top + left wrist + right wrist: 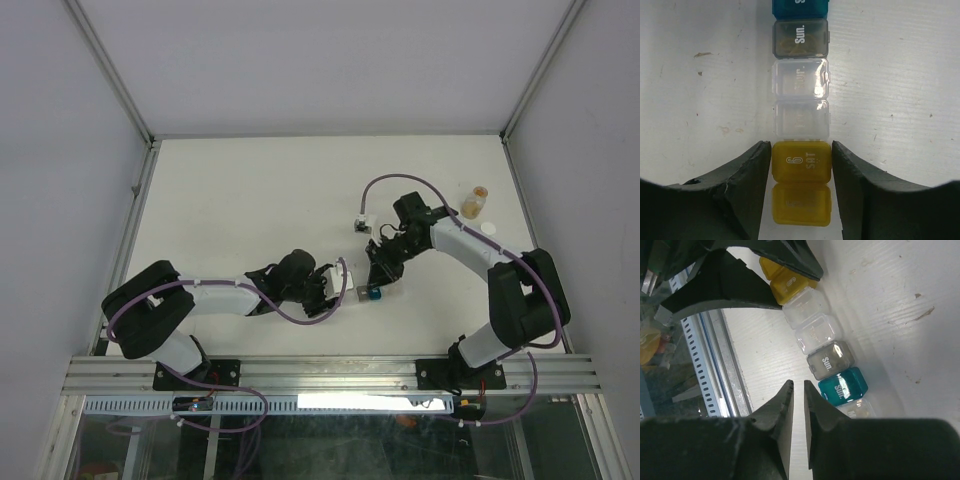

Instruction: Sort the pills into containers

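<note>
The containers (800,78) form a row of small square cells: yellow (801,161), two clear, grey (800,39) and teal (800,7). The yellow lid (801,204) lies shut. My left gripper (801,144) is half open around the yellow cell, one finger on each side. In the top view the row (368,293) lies between both grippers. My right gripper (798,383) is nearly shut with a thin slit, holds nothing, and hovers beside the teal cell (842,386). The pills show only as a tan-orange mass in a small bottle (475,203) at the far right.
A white cap (489,229) lies near the bottle. The metal rail (715,370) at the table's near edge runs close beside the row. The left arm's fingers (740,285) fill the top of the right wrist view. Grey walls enclose the table.
</note>
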{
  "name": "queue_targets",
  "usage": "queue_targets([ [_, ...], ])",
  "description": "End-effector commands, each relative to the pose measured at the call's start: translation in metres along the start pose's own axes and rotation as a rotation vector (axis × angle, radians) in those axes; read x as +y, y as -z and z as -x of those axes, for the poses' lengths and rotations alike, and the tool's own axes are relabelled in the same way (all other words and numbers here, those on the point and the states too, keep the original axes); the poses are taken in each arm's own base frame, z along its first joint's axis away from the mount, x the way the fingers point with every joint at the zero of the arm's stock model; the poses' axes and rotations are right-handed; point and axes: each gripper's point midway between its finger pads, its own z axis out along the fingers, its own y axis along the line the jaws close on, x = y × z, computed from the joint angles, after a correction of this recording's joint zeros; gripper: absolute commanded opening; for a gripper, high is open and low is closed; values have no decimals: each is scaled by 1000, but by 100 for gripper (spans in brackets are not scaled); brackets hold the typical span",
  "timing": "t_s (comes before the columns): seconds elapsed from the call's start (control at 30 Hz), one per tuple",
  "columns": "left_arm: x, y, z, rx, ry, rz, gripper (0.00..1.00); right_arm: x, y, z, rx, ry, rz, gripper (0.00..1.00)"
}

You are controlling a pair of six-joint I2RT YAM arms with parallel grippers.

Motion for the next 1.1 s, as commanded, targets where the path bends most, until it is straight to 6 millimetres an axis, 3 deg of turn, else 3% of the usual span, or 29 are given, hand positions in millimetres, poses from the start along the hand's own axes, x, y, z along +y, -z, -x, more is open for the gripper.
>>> queue_targets([
  [0.0, 9, 5, 46, -120, 1, 35, 55, 8, 14, 24, -87, 73, 17, 17],
  [0.27, 18, 16, 67, -187, 59, 93, 69, 9, 24, 29, -129, 89, 0, 19],
  [0.67, 9, 63, 138, -517, 181, 69, 70, 15, 43, 38, -197, 178, -46, 24],
  [0.87, 7, 83, 164, -667, 278, 32, 77, 23, 60, 47, -274, 242, -78, 28],
  [0.97, 11, 103, 177, -761, 338, 25, 85, 27, 74, 52, -325, 273, -113, 35],
  [1.07, 24, 130, 185, -866, 423, 28, 98, 27, 94, 61, -383, 323, -183, 49],
])
